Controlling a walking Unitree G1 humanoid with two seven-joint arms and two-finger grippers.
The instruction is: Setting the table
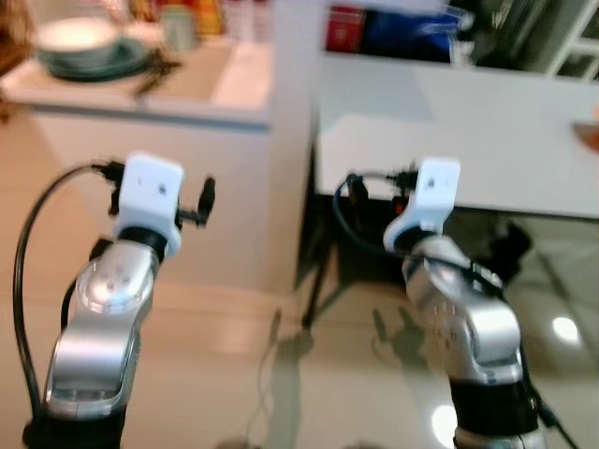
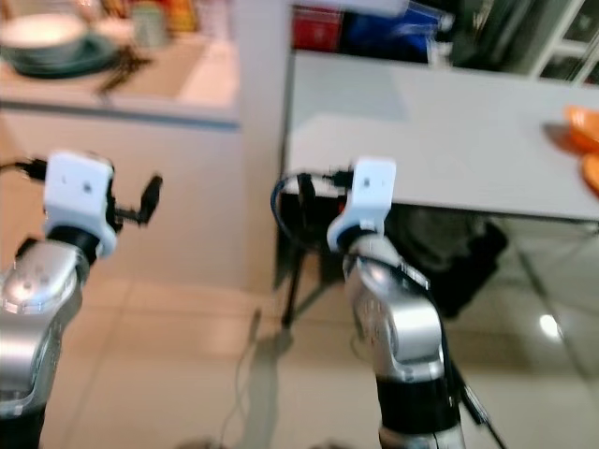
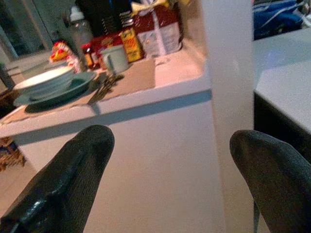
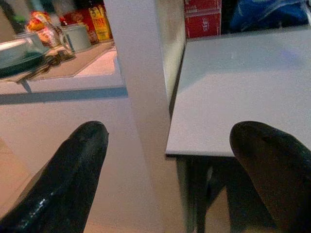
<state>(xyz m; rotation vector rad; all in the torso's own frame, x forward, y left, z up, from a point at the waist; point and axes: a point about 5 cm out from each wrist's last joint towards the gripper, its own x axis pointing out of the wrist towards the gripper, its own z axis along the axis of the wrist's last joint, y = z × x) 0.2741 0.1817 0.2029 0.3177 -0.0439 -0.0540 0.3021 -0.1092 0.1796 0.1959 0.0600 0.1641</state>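
A white bowl (image 3: 46, 81) sits on a teal plate (image 3: 54, 95) on the white counter (image 1: 140, 105) ahead to my left. Cutlery (image 3: 104, 87) and a pale mug (image 3: 115, 59) lie beside them on a beige placemat (image 3: 133, 77). The grey table (image 1: 468, 140) stands ahead to my right, with orange dishes (image 2: 585, 140) at its right edge. My left gripper (image 3: 170, 138) is open and empty, held in the air short of the counter front. Facing the table's near corner, my right gripper (image 4: 167, 131) is also open and holds nothing.
A white pillar (image 1: 290, 140) rises between counter and table. Packets, jars and a bottle (image 3: 80, 29) crowd the back of the counter. A red box (image 1: 344, 28) and a blue bag (image 1: 412, 33) lie behind the table. Dark things (image 1: 505, 248) sit under the table on the glossy floor.
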